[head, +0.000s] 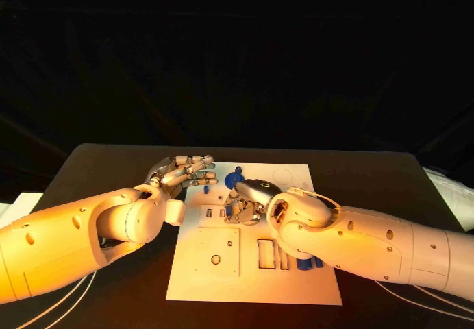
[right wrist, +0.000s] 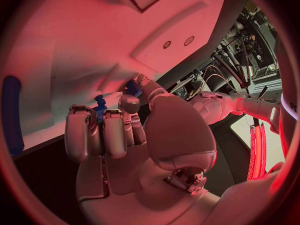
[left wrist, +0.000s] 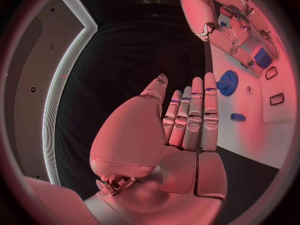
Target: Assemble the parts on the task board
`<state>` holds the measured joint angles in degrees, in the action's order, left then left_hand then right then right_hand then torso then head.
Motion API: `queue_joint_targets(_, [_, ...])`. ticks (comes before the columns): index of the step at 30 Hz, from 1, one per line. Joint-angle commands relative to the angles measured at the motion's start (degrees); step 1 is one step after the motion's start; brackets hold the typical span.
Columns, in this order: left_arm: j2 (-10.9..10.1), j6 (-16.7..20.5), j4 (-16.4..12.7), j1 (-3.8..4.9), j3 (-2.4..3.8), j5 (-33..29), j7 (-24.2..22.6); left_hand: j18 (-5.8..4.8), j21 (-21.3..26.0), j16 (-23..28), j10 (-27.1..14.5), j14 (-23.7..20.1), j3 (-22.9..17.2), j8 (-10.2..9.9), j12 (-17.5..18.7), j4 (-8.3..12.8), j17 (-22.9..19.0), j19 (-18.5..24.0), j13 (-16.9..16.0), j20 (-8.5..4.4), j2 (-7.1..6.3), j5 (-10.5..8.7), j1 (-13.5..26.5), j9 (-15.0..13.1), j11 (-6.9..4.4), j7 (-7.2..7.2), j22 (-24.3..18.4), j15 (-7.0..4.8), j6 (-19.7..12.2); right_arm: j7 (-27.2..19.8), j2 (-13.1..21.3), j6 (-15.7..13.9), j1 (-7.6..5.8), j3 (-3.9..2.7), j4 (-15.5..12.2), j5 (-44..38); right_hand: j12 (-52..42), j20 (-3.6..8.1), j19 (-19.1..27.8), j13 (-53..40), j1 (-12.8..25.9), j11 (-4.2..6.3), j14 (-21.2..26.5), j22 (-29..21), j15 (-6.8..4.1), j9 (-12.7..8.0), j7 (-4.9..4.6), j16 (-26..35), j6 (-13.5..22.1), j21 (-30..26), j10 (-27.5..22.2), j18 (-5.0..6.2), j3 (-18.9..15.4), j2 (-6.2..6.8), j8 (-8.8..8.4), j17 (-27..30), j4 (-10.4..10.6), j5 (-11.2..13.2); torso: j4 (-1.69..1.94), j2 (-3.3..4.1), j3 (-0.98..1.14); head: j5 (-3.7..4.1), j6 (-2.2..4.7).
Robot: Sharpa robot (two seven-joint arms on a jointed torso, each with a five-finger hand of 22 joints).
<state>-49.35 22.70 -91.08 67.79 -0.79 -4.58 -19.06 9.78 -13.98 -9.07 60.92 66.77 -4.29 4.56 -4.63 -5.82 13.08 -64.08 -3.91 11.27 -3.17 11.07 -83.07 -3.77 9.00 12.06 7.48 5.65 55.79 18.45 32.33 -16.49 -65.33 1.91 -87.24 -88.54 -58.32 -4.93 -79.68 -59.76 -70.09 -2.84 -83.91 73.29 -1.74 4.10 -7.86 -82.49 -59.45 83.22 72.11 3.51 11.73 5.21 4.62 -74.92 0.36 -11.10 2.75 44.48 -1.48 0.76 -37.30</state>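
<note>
Black counter (head: 109, 164), white board (head: 252, 274) central. Left hand (head: 185, 171) beside board, fingers (left wrist: 194, 115) straight, empty. Right hand (head: 247, 202) over board, fingers (right wrist: 106, 130) curled near blue part (right wrist: 100, 107); grasp unclear, likely seating it.

The flat white task board (head: 212, 274) looks like smooth, matt plastic with cleanly cut slots and holes, and it lies on a black table (head: 109, 164) whose top is dull and faintly cloth-like. The round blue toothed part (left wrist: 227, 82) and the small blue block (left wrist: 237, 117) have an even, matt plastic look, as do the slim blue pieces (head: 308, 262) by the board's slots. Both arms wear smooth, glossy white plastic shells, and the left hand (head: 188, 171) and right hand (head: 243, 205) look like mostly pale plastic with small silver metal joints.
</note>
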Motion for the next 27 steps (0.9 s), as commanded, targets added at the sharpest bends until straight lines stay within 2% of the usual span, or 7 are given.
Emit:
queue_joint_targets(1, [0.06, -1.37, -0.11, 0.03, 0.04, -0.10, -0.04, 0.43, 0.07, 0.37, 0.38, 0.23, 0.05, -0.34, 0.18, 0.19, 0.09, -0.30, 0.08, -0.09, 0.35, -0.24, 0.13, -0.04, -0.07, 0.08, 0.10, -0.07, 0.37, 1.06, 0.07, 1.13, 0.42, 0.33, 0.26, -0.42, 0.61, -0.09, 0.52, 0.57, 0.82, -0.04, -3.40, -0.21, 0.45, 0.02, 0.05, 0.37, 0.70, -0.30, -0.57, 0.25, -1.10, 0.32, -0.39, -2.23, 0.54, -0.15, 0.00, -0.02, 0.00, 0.00, -0.06])
queue_joint_targets(4, [0.06, -1.51, -0.11, 0.03, 0.04, -0.10, 0.07, 0.43, 0.07, 0.38, 0.44, 0.24, 0.04, -0.32, 0.16, 0.17, 0.12, -0.30, 0.07, -0.09, 0.38, -0.25, 0.21, -0.05, -0.08, 0.08, 0.11, -0.07, 0.43, 1.16, 0.22, -0.31, 0.48, 0.34, 0.00, -0.60, 1.04, -0.12, 0.64, 1.00, 1.21, -0.10, -3.37, -0.43, 0.49, 0.01, 0.01, 0.50, 1.09, -0.44, -0.90, 0.30, -2.11, 0.63, -0.48, -2.09, 1.05, -0.13, 0.02, 0.01, 0.02, 0.03, 0.01])
queue_joint_targets(12, [0.09, -1.68, 0.25, 0.03, 0.03, 0.27, 0.49, 0.49, -0.07, 0.24, 0.75, 0.64, -0.10, -0.21, 0.09, 0.37, 0.36, -0.52, 0.06, -0.19, 0.44, -0.24, 0.29, -0.08, -0.25, -0.15, 0.20, -0.25, 0.74, -3.32, 1.91, -12.26, 1.04, 0.30, -2.25, -0.60, 6.22, -0.62, 1.83, 6.19, 1.51, -0.96, -2.90, -2.40, 1.16, -0.38, -0.91, 1.88, 4.70, -1.54, -5.14, 0.67, -7.02, 2.08, -0.92, -0.37, 3.18, -0.82, -0.05, -0.04, 0.10, -0.18, 0.06])
queue_joint_targets(17, [0.12, -1.62, 0.80, 0.03, 0.03, 2.38, 1.53, 0.72, -3.24, -3.27, 2.39, 6.62, -0.50, 0.11, -0.03, 0.85, 3.19, -4.54, 0.05, -1.74, 0.45, -0.37, 1.02, -0.13, -1.57, -1.37, 2.00, -2.09, 2.10, -8.99, 3.93, -15.99, 1.11, -0.07, -4.23, 1.76, 5.11, -1.01, 1.69, 6.31, -0.38, -1.27, -3.02, -2.39, 1.48, -0.25, -1.21, 1.88, 5.56, -1.68, -5.41, 0.68, -13.16, 1.53, -0.31, -0.64, 6.11, -0.27, -0.08, -0.11, 0.08, -0.19, 0.19])
queue_joint_targets(21, [0.07, -1.52, 1.21, 0.05, 0.03, 5.55, 3.57, 0.70, -7.54, -8.50, 5.65, 12.45, -0.74, 0.58, -0.71, 0.56, 7.42, -8.45, -0.24, -3.49, 0.21, -0.54, 2.16, -0.27, -2.96, -2.32, 4.58, -3.90, 4.06, -15.95, 6.82, -15.59, 0.40, -0.67, -6.48, 6.45, 3.35, -1.01, 1.35, 5.05, -2.73, -1.21, -3.18, -1.90, 1.43, -0.26, -1.18, 1.55, 5.73, -1.48, -4.63, 0.58, -13.87, 0.06, -0.16, -1.20, 6.24, -0.91, -0.09, -0.21, 0.18, -0.28, 0.41])
queue_joint_targets(25, [-0.12, -1.52, 1.41, 0.14, 0.03, 10.38, 8.41, 0.62, -14.36, -20.61, 11.82, 17.56, -1.34, 0.48, -2.71, -0.64, 17.63, -12.69, -1.50, -5.32, -0.33, -0.58, 3.66, -0.29, -4.65, -3.14, 8.91, -5.67, 5.21, -22.73, 10.97, -12.30, -1.58, -1.13, -8.49, 15.76, 3.23, -0.96, 1.38, 5.15, -5.20, -1.11, -3.13, -1.95, 1.36, -0.23, -1.10, 1.70, 5.71, -1.52, -4.88, 0.60, -13.69, -1.38, 0.02, -1.04, 5.41, -1.16, -0.28, -0.61, 0.36, -0.43, 0.25])
queue_joint_targets(27, [-0.25, -2.31, 1.57, 0.27, 0.04, 13.08, 12.05, -1.24, -28.88, -44.95, 16.01, 21.05, -0.97, 1.03, -5.68, -1.60, 40.53, -17.27, -3.36, -6.48, -0.70, -0.69, 4.97, -0.51, -6.10, -4.43, 24.38, -7.01, 6.13, -24.48, 13.03, -10.45, -2.74, -1.22, -9.15, 20.72, 3.38, -0.93, 1.43, 5.35, -5.79, -1.08, -3.09, -2.03, 1.33, -0.22, -1.08, 1.79, 5.68, -1.57, -5.04, 0.61, -13.66, -1.81, 0.09, -0.94, 5.18, -1.30, -0.35, -0.86, 0.48, -0.54, -0.05])
